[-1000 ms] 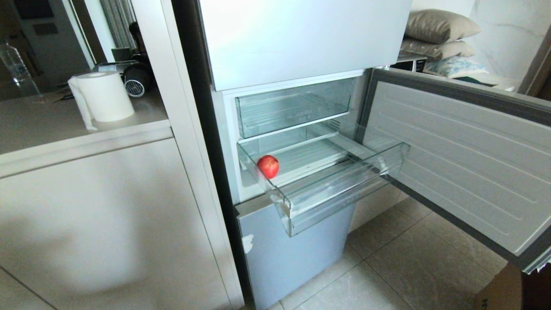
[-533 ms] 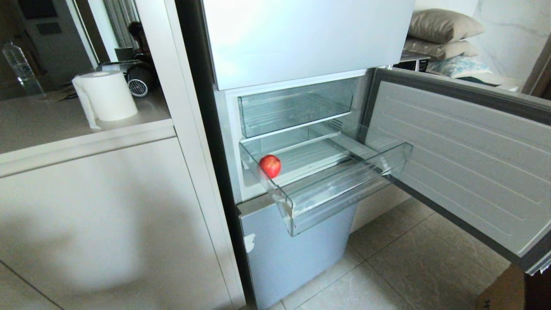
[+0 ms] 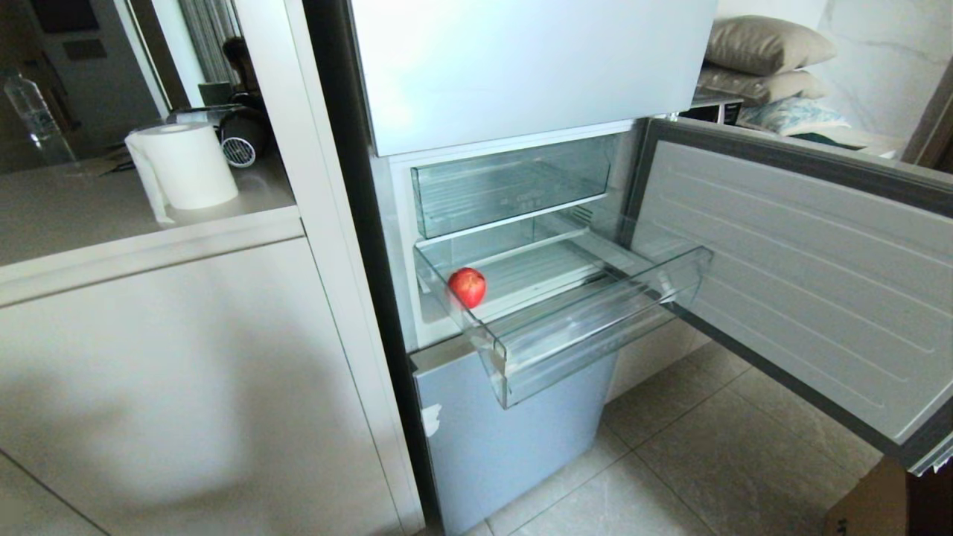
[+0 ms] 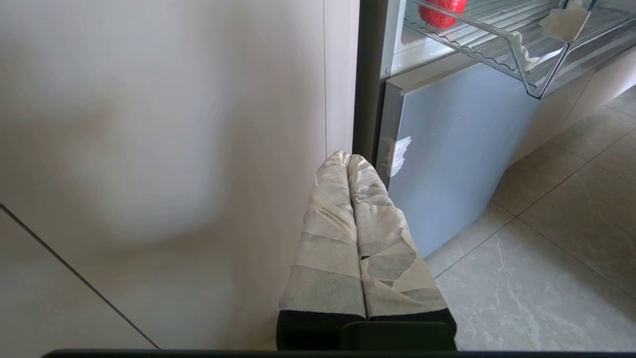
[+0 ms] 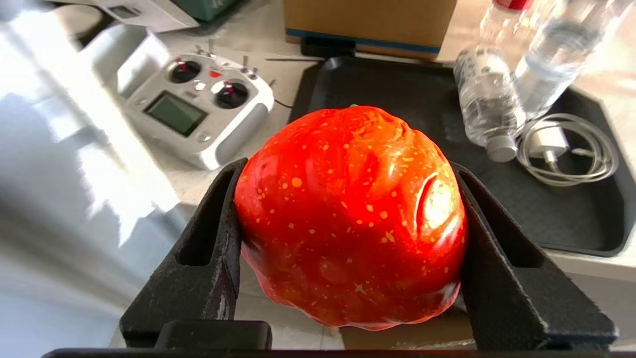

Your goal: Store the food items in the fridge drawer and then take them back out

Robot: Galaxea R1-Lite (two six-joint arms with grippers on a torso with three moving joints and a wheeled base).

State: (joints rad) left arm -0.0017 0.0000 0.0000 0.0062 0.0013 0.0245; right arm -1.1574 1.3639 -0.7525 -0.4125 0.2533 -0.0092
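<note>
A: Where is the food sitting?

B: One red fruit point(image 3: 467, 286) is lying in the fridge drawer point(image 3: 595, 339), the lower of two clear bins, which is standing pulled out. The fruit is resting near the drawer's left wall, well apart from the front lip. The clear bin above it point(image 3: 510, 190) is sitting pushed in, and the fridge door point(image 3: 804, 283) is hanging wide open to the right.

A: Is there only that one?

B: No. The right gripper point(image 5: 348, 238) is clamping a second red fruit point(image 5: 350, 214), speckled and glossy, with both black fingers point(image 5: 208, 248) pressing its sides. It is hanging over a surface bearing a black tray point(image 5: 561, 219), water bottles point(image 5: 489, 112), a coiled charger cable point(image 5: 569, 149) and a grey remote controller point(image 5: 198, 112). This gripper is showing only in its own wrist view.

A: And the other arm?

B: The left gripper point(image 4: 348, 161) is parked low by the cabinet panel point(image 4: 164, 149) beside the fridge, its taped fingers point(image 4: 328, 238) lying pressed together, gripping nothing.
</note>
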